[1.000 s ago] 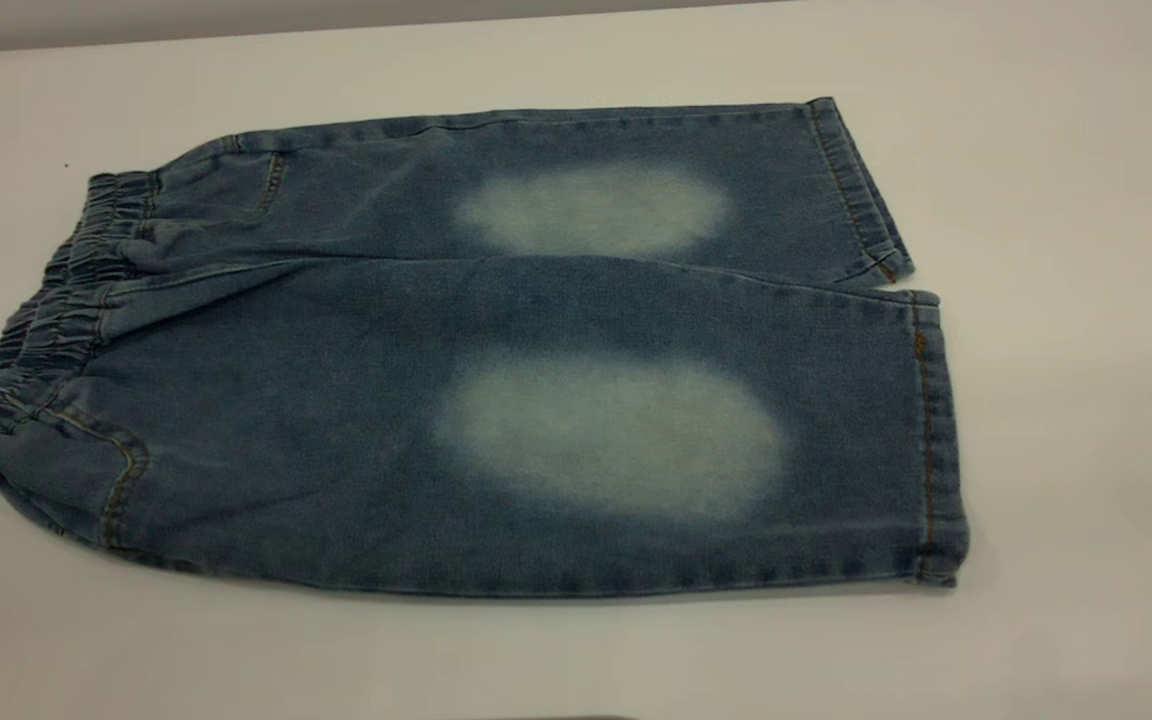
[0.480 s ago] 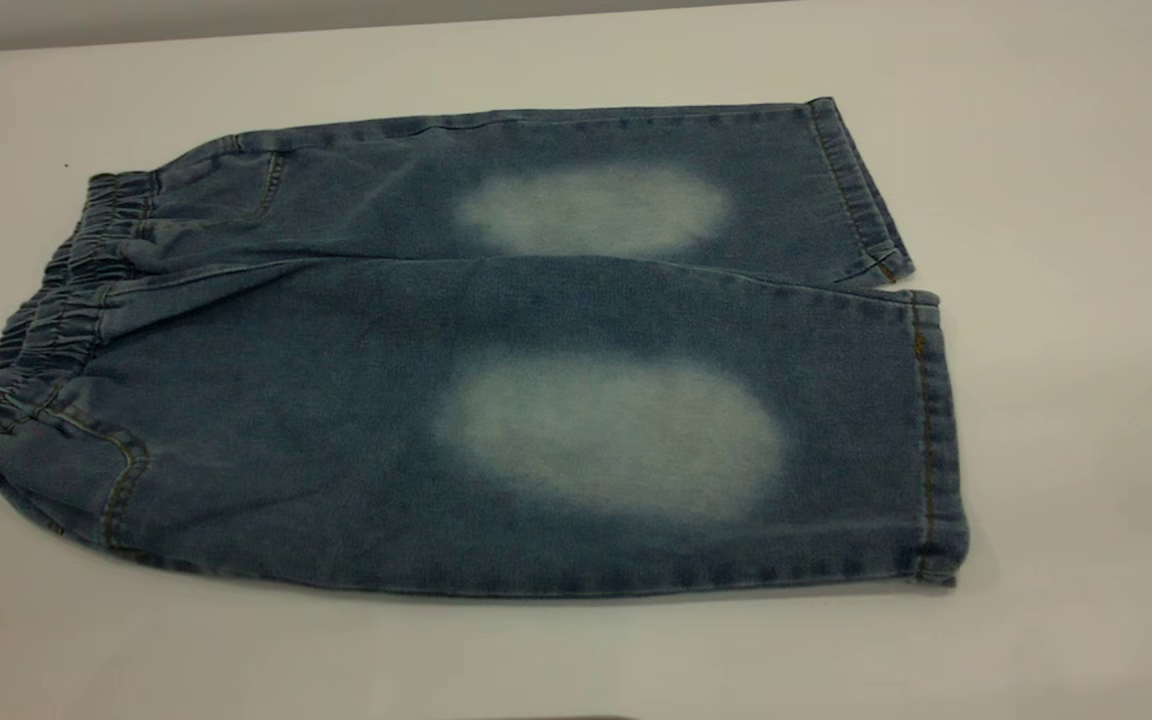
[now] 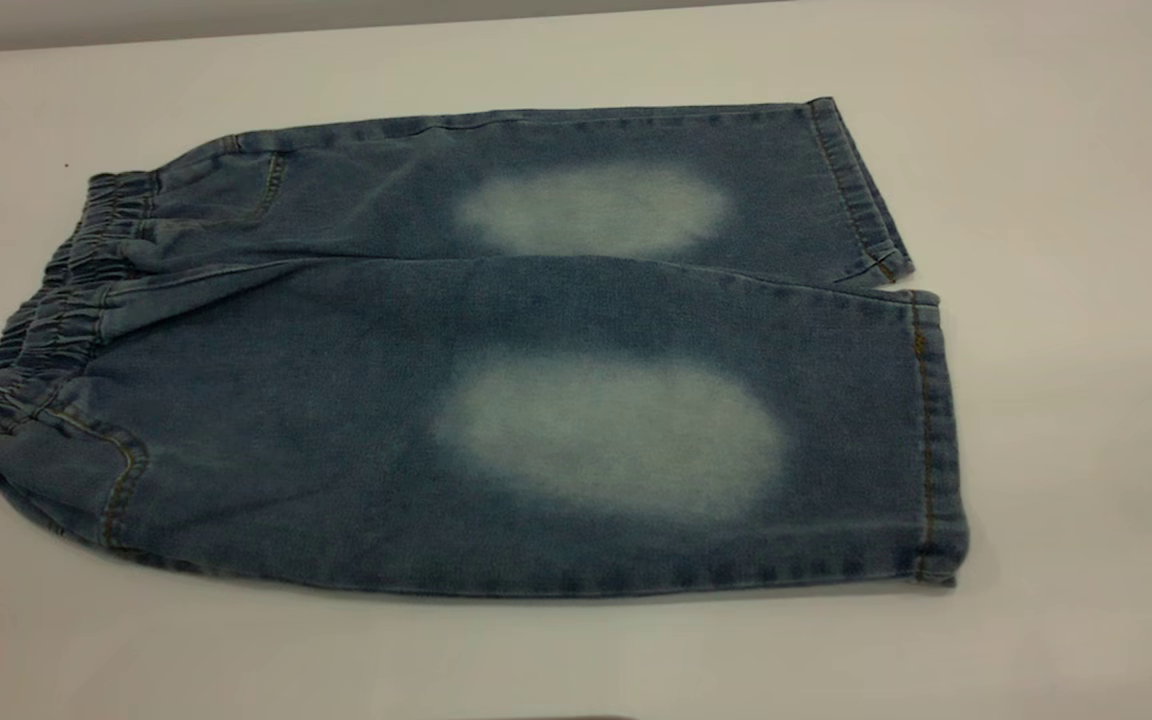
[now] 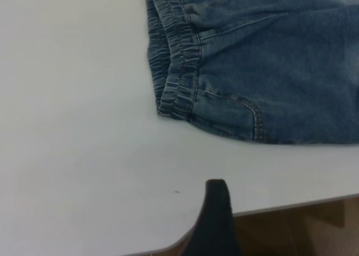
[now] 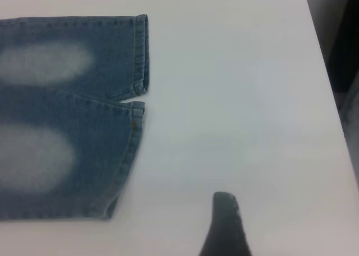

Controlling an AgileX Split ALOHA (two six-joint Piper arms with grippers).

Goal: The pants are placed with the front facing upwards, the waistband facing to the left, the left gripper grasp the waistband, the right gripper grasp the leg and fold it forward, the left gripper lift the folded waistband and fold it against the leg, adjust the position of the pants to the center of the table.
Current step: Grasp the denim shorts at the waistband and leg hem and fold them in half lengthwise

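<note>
1. The pants (image 3: 496, 350) lie flat and unfolded on the table (image 3: 1066, 200), front side up, with one pale oval showing on each leg.
2. Their long axis runs across the exterior view, side to side. The waistband (image 3: 46, 320) forms the end at that view's left; the two leg hems form the opposite end.
3. The waistband is gathered and ruched and rests on the table surface. Nothing grips it.
4. The two legs lie side by side and touch along the centre seam, parting only in a short notch at the hems.
5. The left gripper (image 4: 217, 217) hangs over the table edge beyond the waistband end, well apart from the denim. Only one dark fingertip shows, so whether its fingers are apart or together cannot be told.
6. The right gripper (image 5: 226, 225) hangs over bare table beyond the hem end, clear of the pants. Again, probably a single fingertip is visible; its finger state cannot be told.
</note>
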